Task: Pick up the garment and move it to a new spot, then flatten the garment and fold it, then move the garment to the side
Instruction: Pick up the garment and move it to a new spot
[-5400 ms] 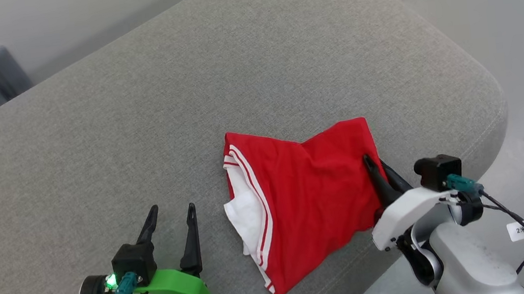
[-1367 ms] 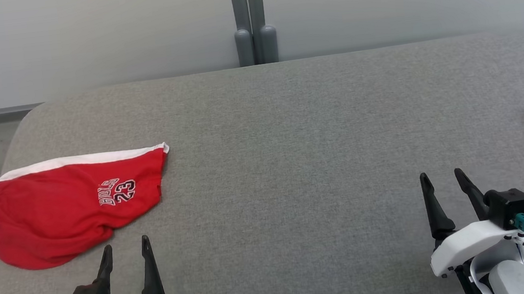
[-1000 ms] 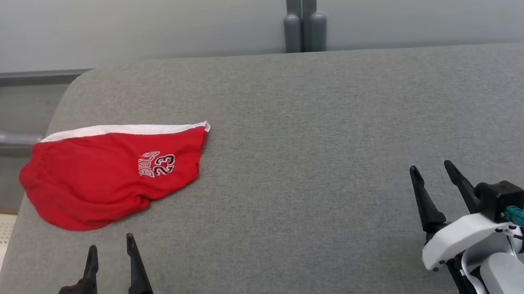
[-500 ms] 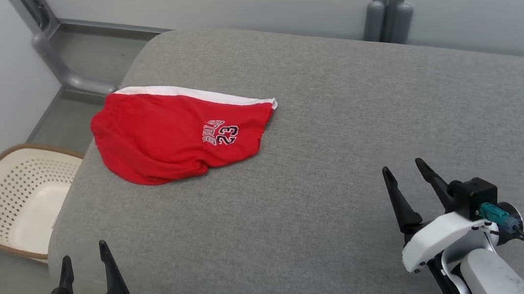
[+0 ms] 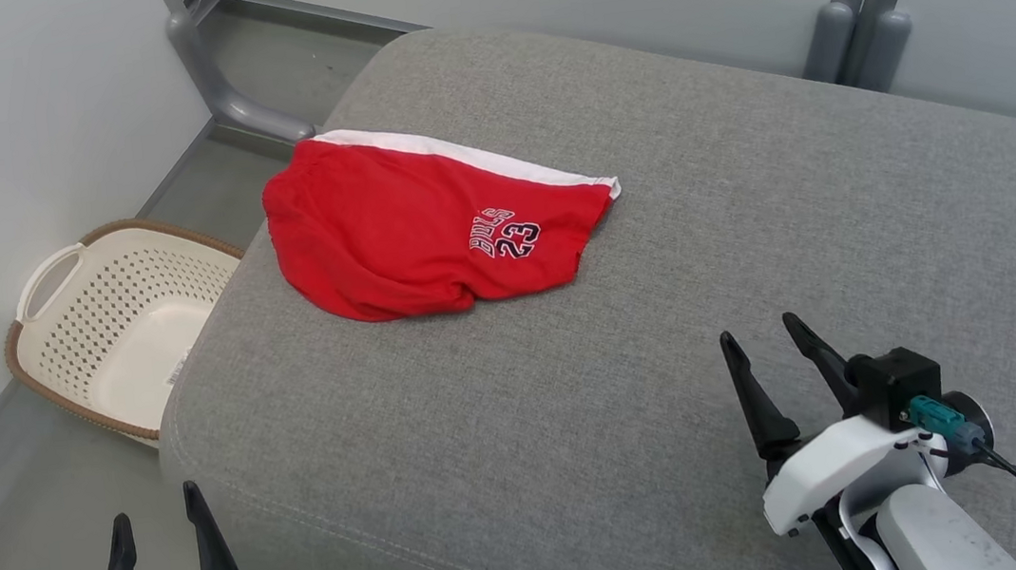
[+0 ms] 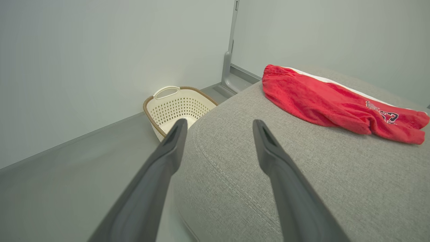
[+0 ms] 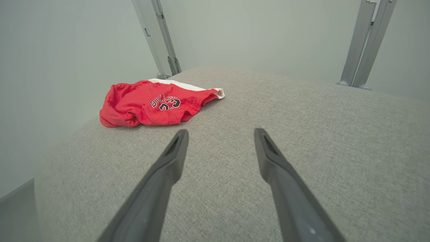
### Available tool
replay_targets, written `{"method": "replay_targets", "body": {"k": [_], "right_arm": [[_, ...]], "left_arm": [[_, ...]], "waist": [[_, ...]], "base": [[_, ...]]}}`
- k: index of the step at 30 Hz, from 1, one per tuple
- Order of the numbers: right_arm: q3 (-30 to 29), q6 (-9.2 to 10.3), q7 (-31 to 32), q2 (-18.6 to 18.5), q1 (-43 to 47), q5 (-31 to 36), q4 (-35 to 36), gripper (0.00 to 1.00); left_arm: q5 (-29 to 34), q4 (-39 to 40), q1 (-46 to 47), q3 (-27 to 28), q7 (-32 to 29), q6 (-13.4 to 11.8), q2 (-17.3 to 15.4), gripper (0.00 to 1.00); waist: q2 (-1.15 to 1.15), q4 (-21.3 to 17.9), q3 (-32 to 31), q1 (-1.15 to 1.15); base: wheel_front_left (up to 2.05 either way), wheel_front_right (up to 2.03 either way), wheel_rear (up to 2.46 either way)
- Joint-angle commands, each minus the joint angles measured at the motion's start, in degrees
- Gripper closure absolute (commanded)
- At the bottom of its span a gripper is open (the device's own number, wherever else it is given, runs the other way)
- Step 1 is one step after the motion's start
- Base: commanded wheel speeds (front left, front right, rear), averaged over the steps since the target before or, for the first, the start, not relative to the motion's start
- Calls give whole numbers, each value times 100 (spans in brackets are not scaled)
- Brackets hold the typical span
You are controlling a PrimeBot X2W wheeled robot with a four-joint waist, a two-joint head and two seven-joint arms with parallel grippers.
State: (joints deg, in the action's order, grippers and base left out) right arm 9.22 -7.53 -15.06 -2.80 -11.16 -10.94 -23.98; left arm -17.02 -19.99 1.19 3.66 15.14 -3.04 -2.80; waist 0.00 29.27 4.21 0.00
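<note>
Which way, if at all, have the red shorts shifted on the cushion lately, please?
No. The red shorts stay by the far left corner of the grey cushion; the camera turned.

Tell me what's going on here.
A two-armed robot is facing a grey cushion with a pair of red shorts lying rumpled near its far left corner. Nothing is holding the shorts. The left gripper hangs off the cushion's near left edge and the right gripper hovers over the cushion. Both are open, empty and well clear of the garment. A laundry basket sits on the floor to the left. The pick-up has not begun.
</note>
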Motion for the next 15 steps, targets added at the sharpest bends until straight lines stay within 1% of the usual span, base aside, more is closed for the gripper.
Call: {"method": "replay_targets", "body": {"k": [1,7,15], "right_arm": [[18,9,-12,-23,-71,-19,-15,0],[77,9,-12,-23,-140,-13,-21,0],[128,9,-12,-22,-286,68,6,0]], "left_arm": [[-6,14,-46,30,-4,-44,-22,0],[-50,-21,40,80,-4,-58,-22,0],[-167,-133,289,97,-4,8,-21,0]], "waist": [[0,3,17,0],[0,-112,96,0],[0,-450,375,0]], "base": [[0,0,0],[0,0,0],[0,0,0]]}}
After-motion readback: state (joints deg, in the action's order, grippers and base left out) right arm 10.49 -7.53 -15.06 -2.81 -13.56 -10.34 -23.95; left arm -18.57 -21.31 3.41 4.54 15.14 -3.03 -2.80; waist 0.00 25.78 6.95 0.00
